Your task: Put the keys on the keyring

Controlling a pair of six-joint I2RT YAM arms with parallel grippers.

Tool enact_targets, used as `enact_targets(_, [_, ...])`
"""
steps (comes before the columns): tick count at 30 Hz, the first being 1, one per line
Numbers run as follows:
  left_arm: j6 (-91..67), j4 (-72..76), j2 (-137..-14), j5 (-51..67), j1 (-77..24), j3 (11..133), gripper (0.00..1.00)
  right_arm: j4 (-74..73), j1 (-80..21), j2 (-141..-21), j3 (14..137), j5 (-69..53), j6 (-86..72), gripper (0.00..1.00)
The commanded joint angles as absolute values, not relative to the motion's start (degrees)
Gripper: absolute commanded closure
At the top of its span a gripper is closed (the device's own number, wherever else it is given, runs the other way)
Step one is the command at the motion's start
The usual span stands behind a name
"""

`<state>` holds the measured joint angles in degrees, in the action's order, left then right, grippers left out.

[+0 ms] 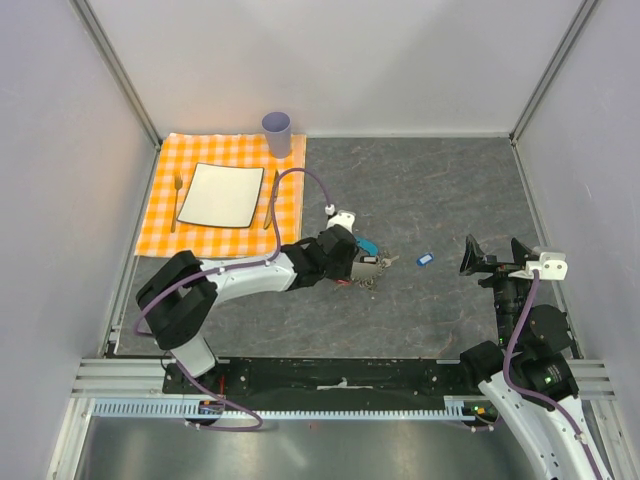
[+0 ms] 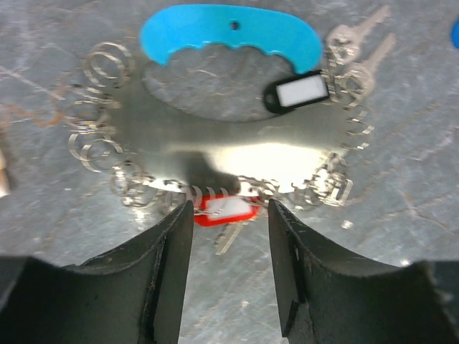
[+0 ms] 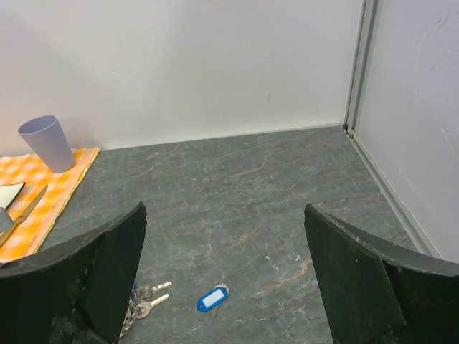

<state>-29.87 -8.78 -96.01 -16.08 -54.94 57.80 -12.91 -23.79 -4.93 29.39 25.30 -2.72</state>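
The left gripper (image 2: pixel 229 218) hangs open over the keyring (image 2: pixel 215 143) at the middle of the worktop (image 1: pixel 450 190).
Its wrist view alone shows a red-tagged key (image 2: pixel 226 210) between the parted fingers (image 2: pixel 168 272), ungripped, plus a black tag (image 2: pixel 295 92) and bare keys (image 2: pixel 358 43) beside the cyan clasp (image 2: pixel 229 32). Overhead, a blue-tagged key (image 1: pixel 424 259) lies apart toward the right edge. The right gripper (image 3: pixel 224 222) gapes wide, empty.

Parted fingers (image 2: pixel 168 276) near red-tagged key (image 2: pixel 226 213) beside keyring (image 2: pixel 237 152).
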Motion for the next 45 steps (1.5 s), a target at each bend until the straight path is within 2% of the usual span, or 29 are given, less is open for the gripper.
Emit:
enact_targets(1, [-26.4, -12.0, -94.3, -21.2, -51.3, 59.2, 0.48, -10.8, -24.1, -4.3, 29.2, 24.4, -2.1, 0.02])
enact_targets(7, [-20.9, -8.9, -95.6, -19.6, -45.4, 57.9, 0.51, -10.8, -24.3, -4.3, 29.1, 24.3, -1.9, 0.02])
enact_targets(15, [-18.8, -0.3, -95.8, -8.4, -37.3, 52.0, 0.60, -10.6, -24.6, -4.7, 29.0, 24.0, -1.7, 0.02])
enact_targets(21, [-15.2, 6.7, -96.9, -1.7, -34.3, 50.4, 0.61, -10.5, -24.7, -5.1, 29.0, 23.6, -1.6, 0.02])
enact_targets(45, [-13.9, 10.8, -101.1, 3.8, -34.2, 53.0, 0.61, -10.4, -24.5, -5.2, 28.9, 22.9, -1.4, 0.02])
